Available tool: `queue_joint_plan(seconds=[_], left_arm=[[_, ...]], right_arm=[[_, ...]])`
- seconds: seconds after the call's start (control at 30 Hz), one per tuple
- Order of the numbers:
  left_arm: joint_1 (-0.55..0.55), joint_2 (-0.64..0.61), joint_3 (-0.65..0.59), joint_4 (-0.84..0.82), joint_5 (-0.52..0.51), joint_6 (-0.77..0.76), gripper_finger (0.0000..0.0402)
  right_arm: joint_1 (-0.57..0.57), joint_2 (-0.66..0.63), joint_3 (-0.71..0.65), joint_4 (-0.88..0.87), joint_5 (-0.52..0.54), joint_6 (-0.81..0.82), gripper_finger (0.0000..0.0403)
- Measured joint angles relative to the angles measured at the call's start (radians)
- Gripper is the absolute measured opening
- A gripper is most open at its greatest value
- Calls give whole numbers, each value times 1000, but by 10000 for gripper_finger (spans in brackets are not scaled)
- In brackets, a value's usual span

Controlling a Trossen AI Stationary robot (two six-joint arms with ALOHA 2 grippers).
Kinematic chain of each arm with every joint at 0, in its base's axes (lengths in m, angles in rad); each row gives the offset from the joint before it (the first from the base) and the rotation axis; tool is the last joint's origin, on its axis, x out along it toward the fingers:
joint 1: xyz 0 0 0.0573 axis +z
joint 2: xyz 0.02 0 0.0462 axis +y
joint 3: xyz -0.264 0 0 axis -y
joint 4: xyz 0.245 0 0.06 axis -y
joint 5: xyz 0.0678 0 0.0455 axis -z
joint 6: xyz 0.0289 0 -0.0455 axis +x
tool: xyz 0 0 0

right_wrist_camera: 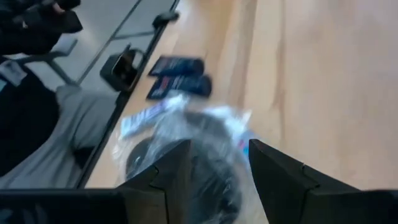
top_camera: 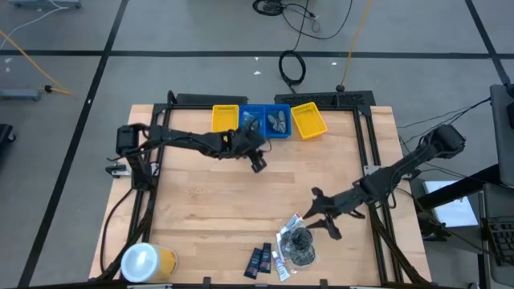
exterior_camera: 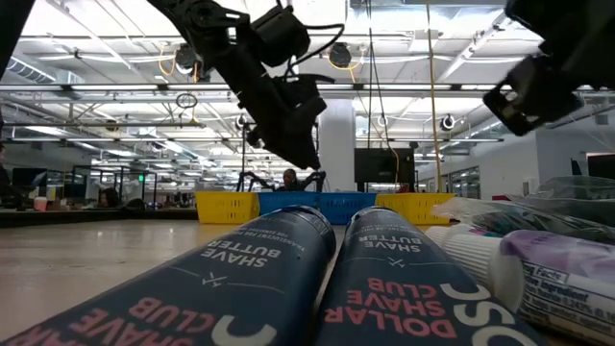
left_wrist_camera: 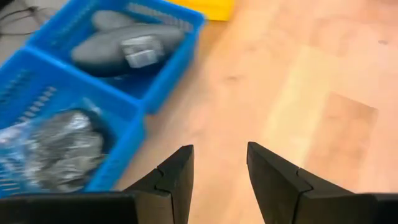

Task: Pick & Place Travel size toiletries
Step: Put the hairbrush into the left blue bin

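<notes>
Nearby, yellow container (table corner) sits apart from navy packets.

Bare table mid-board; trays apparently block the far edge.

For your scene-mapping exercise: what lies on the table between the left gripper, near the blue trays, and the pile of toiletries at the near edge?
High view: only bare wood between the left gripper and the toiletries.
</notes>
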Motion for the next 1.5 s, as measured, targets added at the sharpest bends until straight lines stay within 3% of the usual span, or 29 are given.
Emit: queue_joint_plan(seconds=[0.43, 0.53, 0.73, 0.93, 1.33, 1.5], left_arm=[[-191, 0, 0, 99, 302, 31, 150], [-246, 0, 0, 145, 356, 74, 150], [-338, 7, 0, 253, 364, 167, 150], [-383, 7, 0, 324, 363, 160, 150], [-386, 8, 0, 329, 320, 151, 150], [-385, 8, 0, 327, 320, 153, 150]], right_arm=[[186, 107, 0, 14, 6, 224, 153], [223, 144, 0, 51, 48, 249, 153], [273, 207, 0, 104, 120, 249, 153], [321, 269, 0, 116, 215, 234, 153], [341, 436, 2, 270, 274, 203, 153], [342, 495, 18, 306, 361, 130, 153]])
